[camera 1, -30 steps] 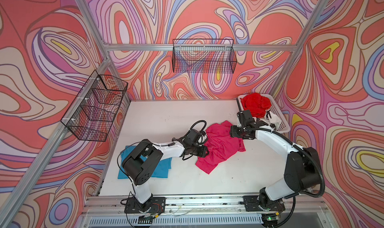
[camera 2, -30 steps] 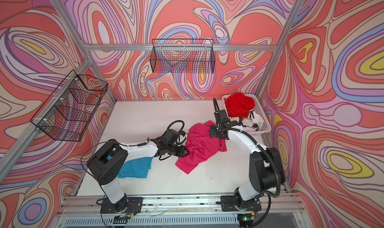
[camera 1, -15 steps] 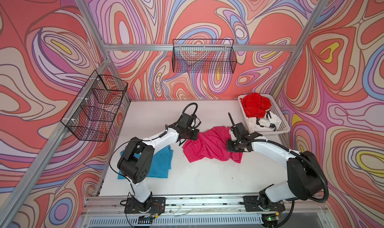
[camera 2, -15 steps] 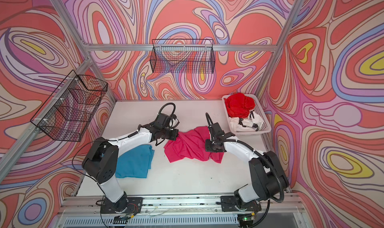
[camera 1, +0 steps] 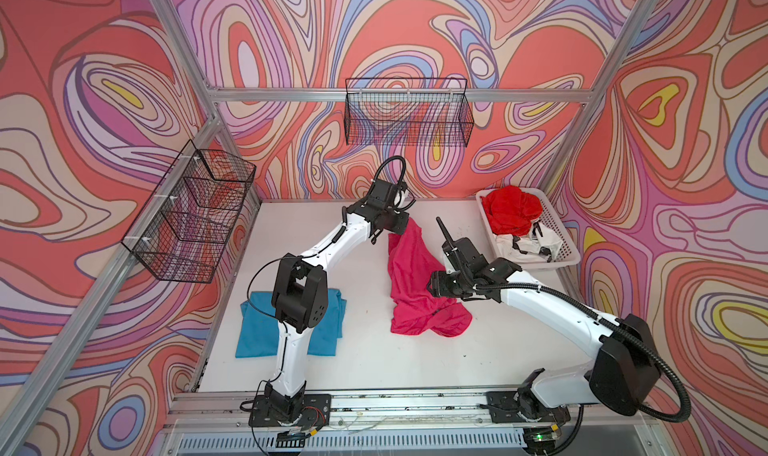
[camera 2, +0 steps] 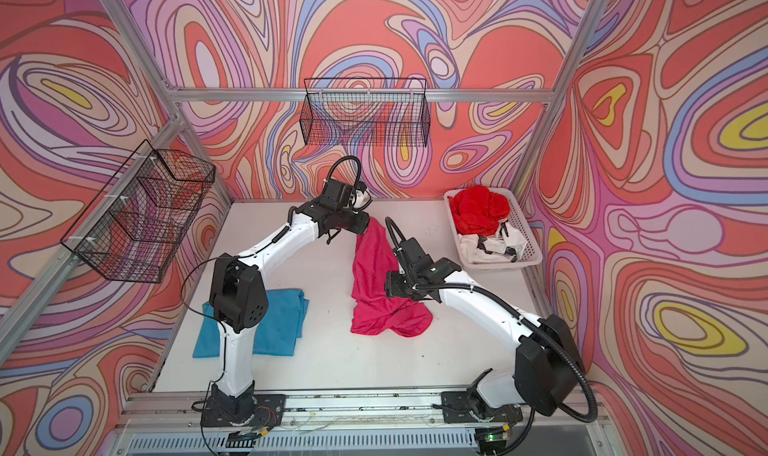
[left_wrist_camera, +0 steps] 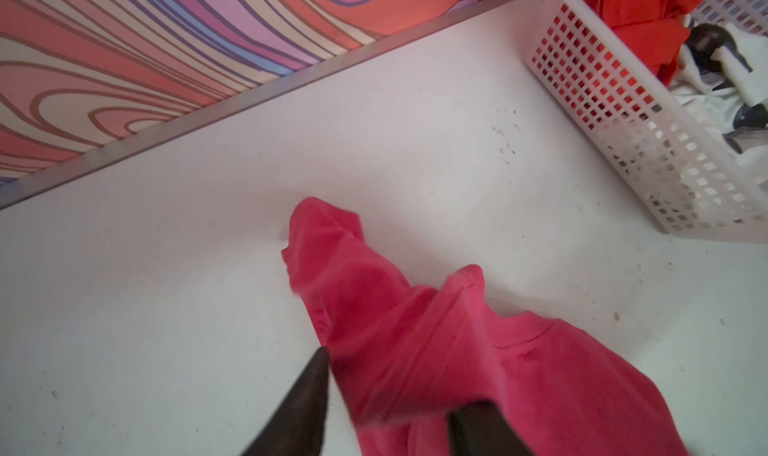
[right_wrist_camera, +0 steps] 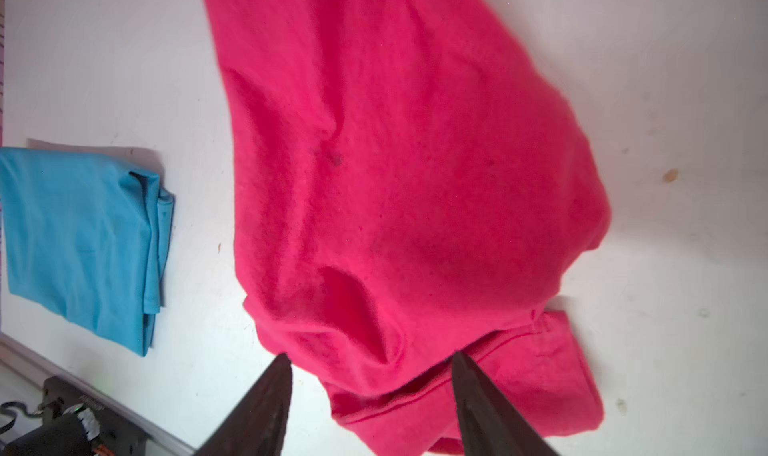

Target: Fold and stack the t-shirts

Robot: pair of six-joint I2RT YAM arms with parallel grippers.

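1. Magenta knit, soft and light: the pink t-shirt [camera 1: 415, 292] lies as a long rumpled strip in the middle of the surface [camera 1: 374, 371]. One end is bunched near my right arm, and the other runs up to my left end effector near the back wall.
2. My left end effector [left_wrist_camera: 395, 379] has its fingers well apart. Blurred cloth sits between them, and I judge that nothing is pinched.
3. My right end effector [right_wrist_camera: 370, 355] is likewise spread wide over the bunched end. The cloth lies beneath and between the fingers, unclamped.
4. I expect the shirt to handle limply. It has no stiffness, it will sag wherever it is unsupported, and a deep pinch would probably gather several layers at once.
5. The best holds look like the hemmed edges. A stitched band shows beside my right fingers, so I would take one corner per end effector to pull the cloth flat.
6. The teal t-shirt [camera 1: 253, 333] lies folded near my left arm's base, which looks like the spot for the stack.
7. The red t-shirt [camera 1: 513, 208] and the white t-shirt [camera 1: 519, 244] sit crumpled in the basket [left_wrist_camera: 623, 113], not yet folded.
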